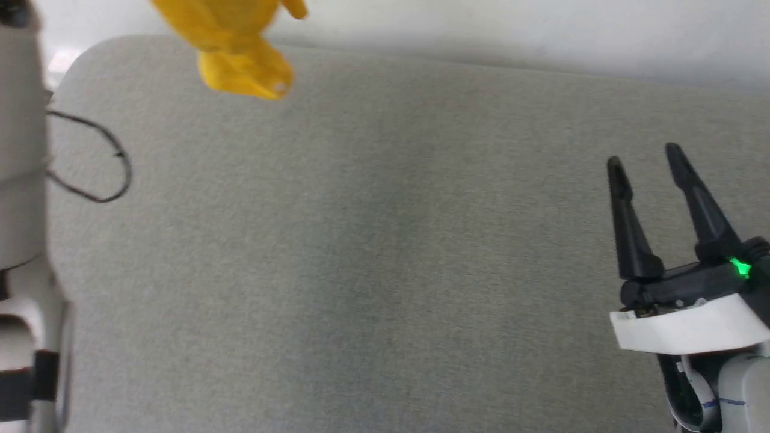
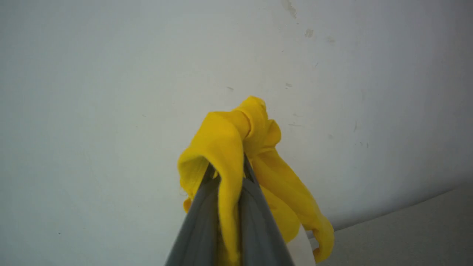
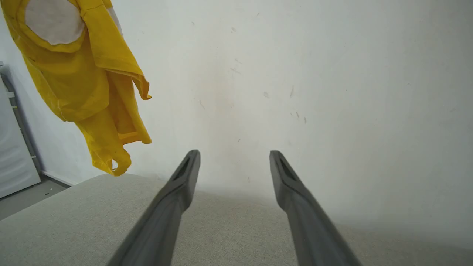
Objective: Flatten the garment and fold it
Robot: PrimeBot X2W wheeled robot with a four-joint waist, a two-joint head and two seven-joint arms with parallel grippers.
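Head view: garment blurred, hanging at upper left over grey pad, top cut off. Right gripper lower right, fingers spread wide, empty.
Left wrist view: left gripper pinched tight on bunched yellow cloth, print hidden.
Right wrist view: garment dangling upper left, one white patch visible, top cropped.

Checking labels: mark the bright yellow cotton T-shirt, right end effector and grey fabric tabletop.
bright yellow cotton T-shirt [image 3: 85,92]: right wrist view, hanging body.
right end effector [image 1: 643,155]: head view, between fingertips.
grey fabric tabletop [image 1: 361,240]: head view, bare middle.
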